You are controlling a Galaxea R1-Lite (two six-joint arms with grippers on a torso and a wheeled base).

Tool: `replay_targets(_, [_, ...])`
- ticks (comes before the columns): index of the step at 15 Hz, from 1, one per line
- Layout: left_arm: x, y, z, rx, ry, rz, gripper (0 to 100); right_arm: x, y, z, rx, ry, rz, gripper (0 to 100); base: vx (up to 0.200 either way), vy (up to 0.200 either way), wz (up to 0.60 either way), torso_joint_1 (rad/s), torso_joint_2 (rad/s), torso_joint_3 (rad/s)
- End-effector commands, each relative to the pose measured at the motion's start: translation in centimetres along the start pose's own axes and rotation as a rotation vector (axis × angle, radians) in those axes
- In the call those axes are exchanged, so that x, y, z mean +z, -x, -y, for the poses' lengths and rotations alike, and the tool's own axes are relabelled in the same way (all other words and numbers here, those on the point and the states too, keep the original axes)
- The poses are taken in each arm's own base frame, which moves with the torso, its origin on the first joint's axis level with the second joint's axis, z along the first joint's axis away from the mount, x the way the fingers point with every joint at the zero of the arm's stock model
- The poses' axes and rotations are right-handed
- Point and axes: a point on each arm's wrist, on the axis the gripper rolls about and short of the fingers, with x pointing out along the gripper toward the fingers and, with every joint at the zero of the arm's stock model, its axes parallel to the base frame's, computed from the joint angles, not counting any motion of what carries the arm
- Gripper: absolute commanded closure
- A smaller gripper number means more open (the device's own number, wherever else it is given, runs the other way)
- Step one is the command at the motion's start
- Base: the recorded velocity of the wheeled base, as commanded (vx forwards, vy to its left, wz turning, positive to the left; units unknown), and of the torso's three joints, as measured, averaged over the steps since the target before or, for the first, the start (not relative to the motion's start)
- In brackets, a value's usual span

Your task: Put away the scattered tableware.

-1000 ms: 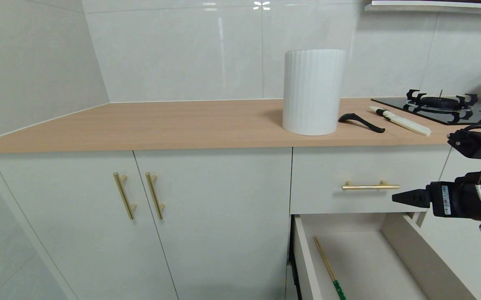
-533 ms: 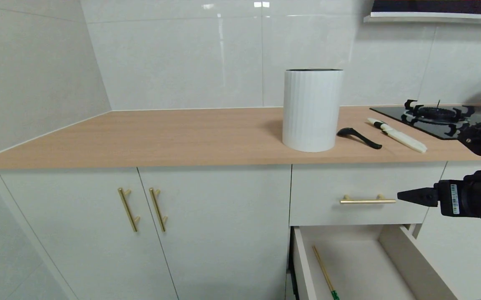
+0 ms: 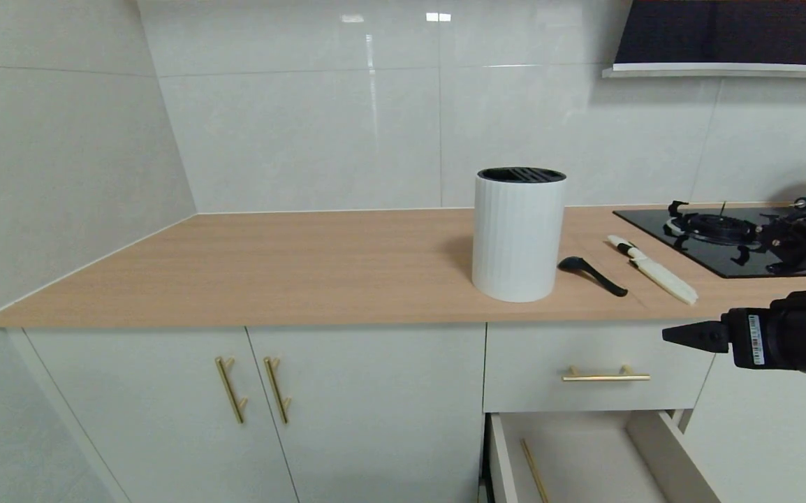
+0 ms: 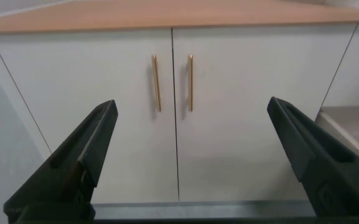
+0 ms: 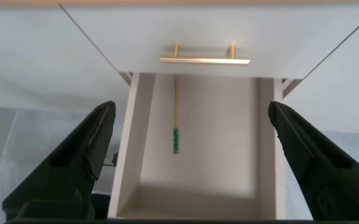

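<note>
On the wooden counter a black spoon point(image 3: 590, 274) and a knife point(image 3: 651, 269) with a cream blade lie to the right of a white ribbed holder point(image 3: 518, 237) with a black slotted top. Below them the lower drawer point(image 3: 661, 454) stands pulled out, with a chopstick point(image 3: 534, 471) inside; the chopstick point(image 5: 175, 118) has a green end. My right gripper point(image 3: 682, 335) point(image 5: 191, 162) is open and empty, in front of the cabinet beside the upper drawer, below the counter edge. My left gripper point(image 4: 191, 155) is open and empty, facing the double cabinet doors point(image 4: 173, 112).
A gas hob point(image 3: 714, 234) sits at the counter's right end, with a range hood point(image 3: 724, 42) above. The shut upper drawer has a gold handle point(image 3: 605, 377). The cabinet doors carry two gold handles point(image 3: 230, 390). Tiled walls close the counter at the left and back.
The head camera has risen, so the whole scene sits lower and the holder's black top shows. Relative to the drawers, my right gripper is about as high as before.
</note>
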Motion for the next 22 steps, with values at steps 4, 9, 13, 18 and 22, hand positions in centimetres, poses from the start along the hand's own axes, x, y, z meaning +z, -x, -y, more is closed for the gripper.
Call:
replay_targets(4, [0.0,0.0,0.0,0.000,0.000,0.000,0,-0.1,-0.8,0.0,-0.005,0.003,-0.025,0,0.000,0.000,0.00,0.199,-0.48,-0.277])
replay_targets(9, [0.0,0.0,0.0,-0.001,0.000,0.000,0,0.5,-3.1,0.2,-0.013,0.046,-0.013,0,0.000,0.000,0.00,0.042,-0.10,-0.052])
replay_targets(13, [0.0,0.0,0.0,-0.001,0.000,0.000,0,4.3,-10.2,2.6,0.069,0.126,0.161,0,0.000,0.000,0.00,0.000,0.00,0.000])
replay_targets(18, [0.0,0.0,0.0,0.000,0.000,0.000,0,4.4,-18.0,5.1,0.166,0.249,0.105,0,0.000,0.000,0.00,0.000,0.00,0.000])
replay_targets(22, [0.0,0.0,0.0,-0.001,0.000,0.000,0,3.0,-20.9,5.8,0.185,0.253,0.091,0,0.000,0.000,0.00,0.000,0.00,0.000])
